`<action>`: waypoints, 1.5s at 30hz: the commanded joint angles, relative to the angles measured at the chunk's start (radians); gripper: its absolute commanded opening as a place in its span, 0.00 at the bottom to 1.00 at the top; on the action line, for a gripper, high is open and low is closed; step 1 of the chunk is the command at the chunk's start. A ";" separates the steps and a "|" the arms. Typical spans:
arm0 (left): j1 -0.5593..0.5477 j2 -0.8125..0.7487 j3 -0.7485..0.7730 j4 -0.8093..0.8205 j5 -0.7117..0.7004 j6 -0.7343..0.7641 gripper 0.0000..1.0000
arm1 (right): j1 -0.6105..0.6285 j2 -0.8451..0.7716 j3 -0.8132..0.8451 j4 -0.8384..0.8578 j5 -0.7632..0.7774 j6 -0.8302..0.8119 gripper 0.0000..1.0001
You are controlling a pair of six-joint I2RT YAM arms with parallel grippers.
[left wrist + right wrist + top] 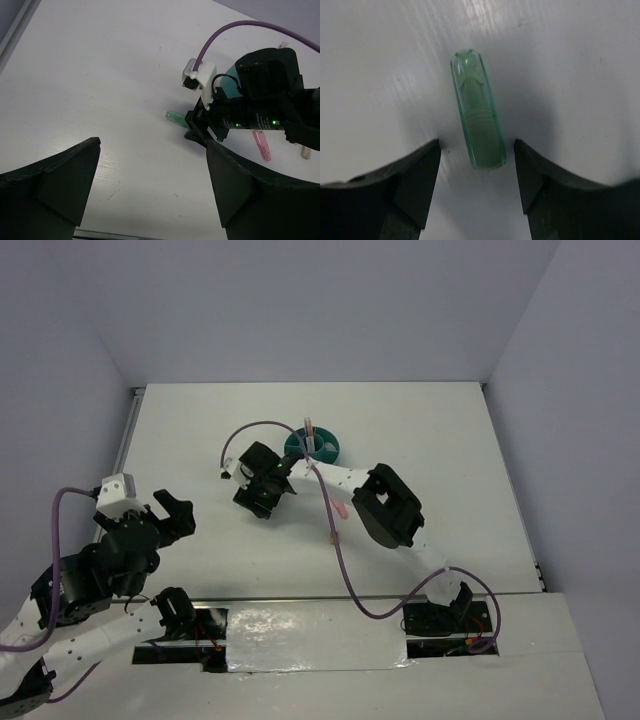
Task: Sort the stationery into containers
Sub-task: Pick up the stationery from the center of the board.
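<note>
A mint-green capsule (477, 120) lies flat on the white table; it also shows in the left wrist view (175, 118). My right gripper (477, 162) is open and low over it, one finger on each side of its near end, not touching. In the top view this gripper (259, 506) hides the capsule. The teal organiser (328, 448) stands just behind the right arm, with a pink-red pen (310, 429) upright in it. My left gripper (176, 516) is open and empty at the near left, apart from everything.
A pink stick-shaped piece (262, 145) and a small beige piece (306, 153) lie on the table to the right of the right gripper. The purple cable (335, 540) of the right arm loops over the table.
</note>
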 commanded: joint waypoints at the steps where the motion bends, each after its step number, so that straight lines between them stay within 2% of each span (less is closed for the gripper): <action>1: 0.003 0.027 -0.007 0.052 -0.003 0.044 0.99 | -0.004 0.023 0.039 -0.055 -0.050 -0.032 0.67; 4: 0.003 0.043 -0.005 0.059 0.001 0.055 0.99 | -0.006 0.059 0.048 -0.061 -0.056 -0.035 0.63; 6: 0.003 0.049 -0.002 0.052 0.000 0.049 0.99 | -0.003 0.067 0.037 -0.065 -0.056 -0.028 0.45; 7: 0.003 0.047 -0.005 0.052 0.001 0.052 0.99 | -0.001 0.061 0.022 -0.043 -0.054 -0.025 0.29; 9: 0.005 0.040 -0.008 0.062 0.004 0.060 0.99 | 0.003 0.017 -0.055 -0.006 -0.062 -0.016 0.14; 10: 0.003 0.037 -0.011 0.073 0.009 0.067 0.99 | 0.003 -0.002 -0.082 0.032 -0.065 -0.008 0.00; 13: 0.005 0.032 -0.013 0.076 0.013 0.061 0.99 | 0.005 -0.109 -0.214 0.159 -0.080 0.052 0.00; 15: 0.006 0.037 -0.008 0.075 0.020 0.055 0.99 | 0.005 -0.241 -0.347 0.250 -0.097 0.132 0.00; 17: 0.005 0.050 -0.001 0.067 0.043 0.032 0.99 | 0.006 -0.406 -0.505 0.402 -0.108 0.234 0.00; 20: 0.005 0.049 -0.045 0.176 0.159 0.027 0.99 | 0.014 -0.624 -0.757 0.656 -0.120 0.359 0.00; 22: 0.005 0.049 -0.073 0.257 0.222 0.032 0.99 | 0.026 -0.736 -0.808 0.685 -0.123 0.392 0.00; 26: 0.005 0.087 -0.119 0.511 0.406 0.084 0.99 | 0.068 -0.861 -0.888 0.683 -0.061 0.432 0.00; 32: 0.005 0.167 -0.145 0.745 0.575 0.119 0.97 | 0.120 -1.037 -0.987 0.724 0.001 0.492 0.00; 37: 0.005 0.221 -0.139 0.774 0.590 0.119 0.85 | 0.134 -1.155 -1.049 0.766 -0.004 0.515 0.00; 45: 0.005 0.236 -0.165 0.788 0.610 0.109 0.81 | 0.144 -1.230 -1.080 0.778 0.021 0.508 0.00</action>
